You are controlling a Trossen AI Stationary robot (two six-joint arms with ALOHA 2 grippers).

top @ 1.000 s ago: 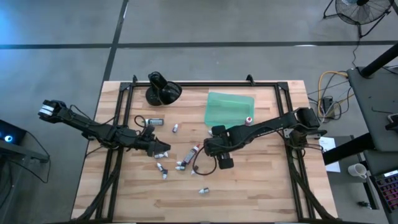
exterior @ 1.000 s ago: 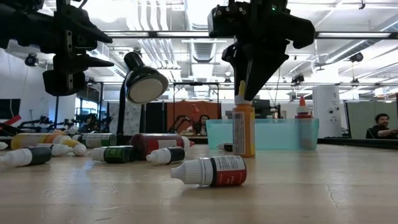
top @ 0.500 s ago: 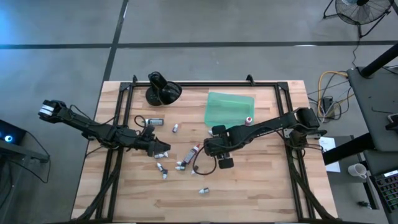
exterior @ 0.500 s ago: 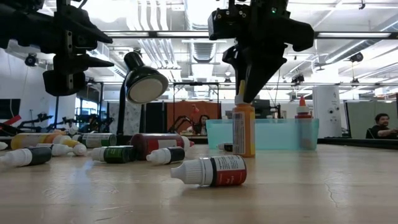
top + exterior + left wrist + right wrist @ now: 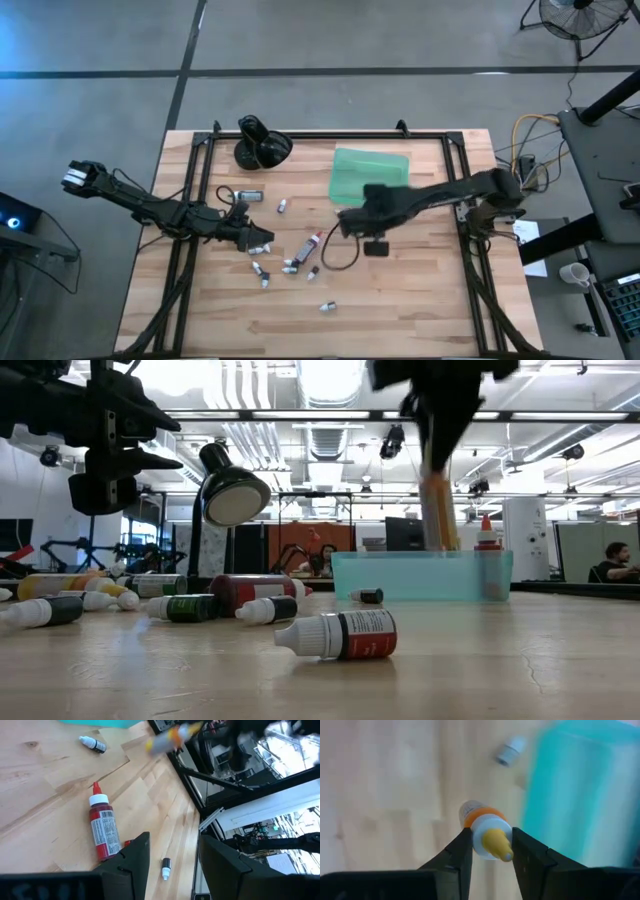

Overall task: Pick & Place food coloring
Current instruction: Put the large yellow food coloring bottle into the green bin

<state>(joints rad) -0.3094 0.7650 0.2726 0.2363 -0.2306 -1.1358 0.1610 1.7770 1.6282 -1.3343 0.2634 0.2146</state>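
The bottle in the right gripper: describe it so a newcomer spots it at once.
Start at the teal tray and go to its near edge. There the right gripper grips an orange-yellow bottle with a yellow tip. It is the only bottle lifted off the table; the others lie scattered on the wood, except one upright in the tray.

Table [image 5: 400,300]: pale wood planks, matt, visible grain. Tray [image 5: 370,170]: translucent teal plastic, smooth. Lamp [image 5: 262,146] at 11 o'clock: glossy black. Bottles [image 5: 340,634]: plastic, paper labels.

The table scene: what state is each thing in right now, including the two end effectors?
Right end effector: shut on the orange bottle, lifted near the tray.
Orange bottle: held off the table.
Left end effector: open, empty.
Red bottle: lying on its side.
Teal tray: one upright red-capped bottle inside.
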